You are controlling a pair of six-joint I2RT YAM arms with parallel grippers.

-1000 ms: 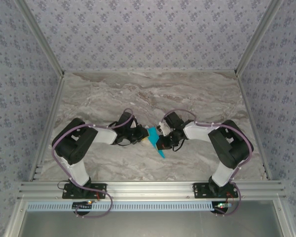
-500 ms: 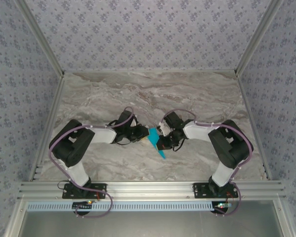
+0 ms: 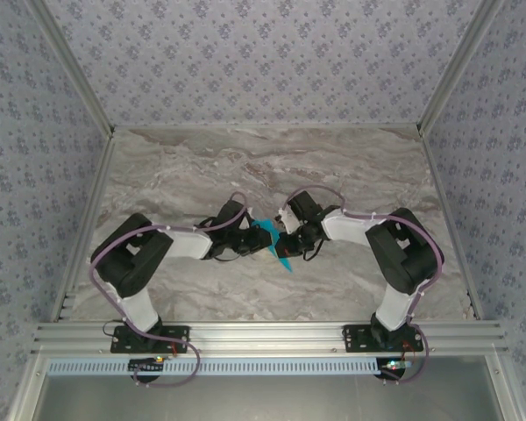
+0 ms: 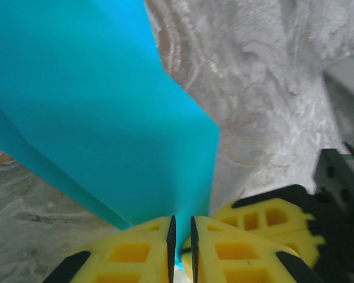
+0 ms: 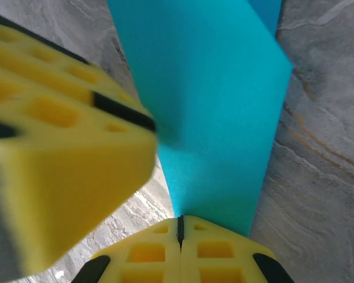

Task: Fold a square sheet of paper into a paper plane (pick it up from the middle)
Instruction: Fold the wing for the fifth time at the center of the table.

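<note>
The square sheet of paper (image 3: 266,231), cyan and folded into a narrower shape with a point toward the near edge, hangs above the table's middle between both grippers. My left gripper (image 3: 259,245) meets it from the left. In the left wrist view, the left gripper (image 4: 181,227) has its jaws almost together, and the paper (image 4: 106,118) lies beyond the thin slit between the pads. My right gripper (image 3: 287,243) comes from the right. In the right wrist view, the right gripper (image 5: 180,227) is shut tight on the paper's (image 5: 218,118) lower edge.
The marble tabletop (image 3: 272,167) stretches behind the grippers, with patterned walls on three sides and an aluminium rail (image 3: 272,333) at the near edge. One left finger (image 5: 59,147) looms blurred and close in the right wrist view. The right fingers (image 4: 265,221) sit beside the left jaws.
The right gripper has shifted a little farther from the near edge, carrying the paper along. The left gripper has closed in toward the right one, and the paper's point now sits higher.
</note>
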